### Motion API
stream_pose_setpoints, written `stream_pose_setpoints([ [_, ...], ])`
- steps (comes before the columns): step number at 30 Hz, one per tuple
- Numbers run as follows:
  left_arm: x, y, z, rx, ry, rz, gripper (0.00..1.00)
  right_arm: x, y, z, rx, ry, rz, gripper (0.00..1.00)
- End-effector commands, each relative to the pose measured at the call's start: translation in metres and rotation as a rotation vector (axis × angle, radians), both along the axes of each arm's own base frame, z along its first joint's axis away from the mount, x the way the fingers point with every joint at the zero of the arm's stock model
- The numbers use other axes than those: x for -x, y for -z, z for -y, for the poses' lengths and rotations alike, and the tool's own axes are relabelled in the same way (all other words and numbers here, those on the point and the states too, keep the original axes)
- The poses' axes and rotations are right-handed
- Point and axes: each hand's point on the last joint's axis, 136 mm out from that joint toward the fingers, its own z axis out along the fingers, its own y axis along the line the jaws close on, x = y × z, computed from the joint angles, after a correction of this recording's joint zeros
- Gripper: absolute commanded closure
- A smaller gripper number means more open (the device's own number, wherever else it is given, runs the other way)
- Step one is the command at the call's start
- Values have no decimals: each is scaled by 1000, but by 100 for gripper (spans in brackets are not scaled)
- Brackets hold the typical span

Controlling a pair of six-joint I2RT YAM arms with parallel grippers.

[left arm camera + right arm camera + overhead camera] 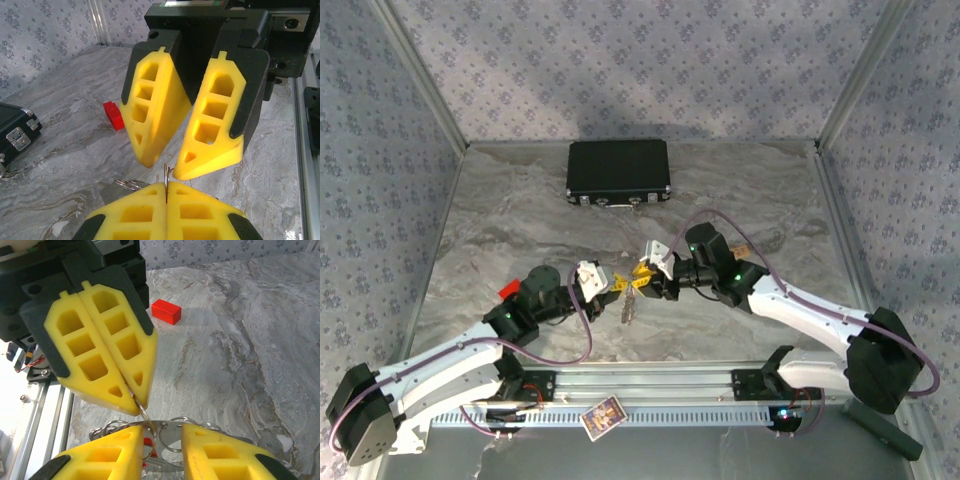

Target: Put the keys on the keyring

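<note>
The jaws of the left gripper (136,399) are pressed together on the thin silvery metal keyring (172,432). They pinch 1 wire loop by its edge, so the rest hangs free above the table, between the 2 arms. The right gripper (169,167) faces it with jaws apart and empty, on both sides of the loops, probably to steady them. What seems a small red key head (146,441) sits among the loops. Below is a grey marbled table (520,200) with a black rectangular case (618,172) at the far side. Patterned cloth walls (620,60) close the room.
</note>
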Motion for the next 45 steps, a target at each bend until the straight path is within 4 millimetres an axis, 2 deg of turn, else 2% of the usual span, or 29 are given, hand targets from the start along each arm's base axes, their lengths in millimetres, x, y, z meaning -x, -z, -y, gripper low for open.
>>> stream_pose_setpoints([
  [1,8,-24,4,71,47,68,100,9,-6,0,-29,-43,17,75],
  [8,10,-24,6,85,62,75,100,11,-10,-7,-49,-76,11,78],
  [15,8,-24,3,82,43,64,100,11,-12,-8,-46,-88,15,93],
  [17,5,-21,2,63,25,55,91,12,-14,-6,-32,-88,23,99],
  [19,1,-15,0,23,2,42,76,11,-12,-3,3,-79,36,100],
  [21,-1,-9,-1,-30,-5,33,74,12,-11,-1,47,-82,37,100],
  [31,0,-6,0,-121,23,43,76,14,-7,2,207,-100,56,100],
  [38,0,-7,5,-134,45,33,77,16,-15,-4,213,-122,85,100],
  [42,-1,-9,6,-120,42,34,81,20,-20,-9,204,-139,115,100],
  [45,1,-11,8,-100,54,36,87,21,-22,-13,199,-147,136,100],
])
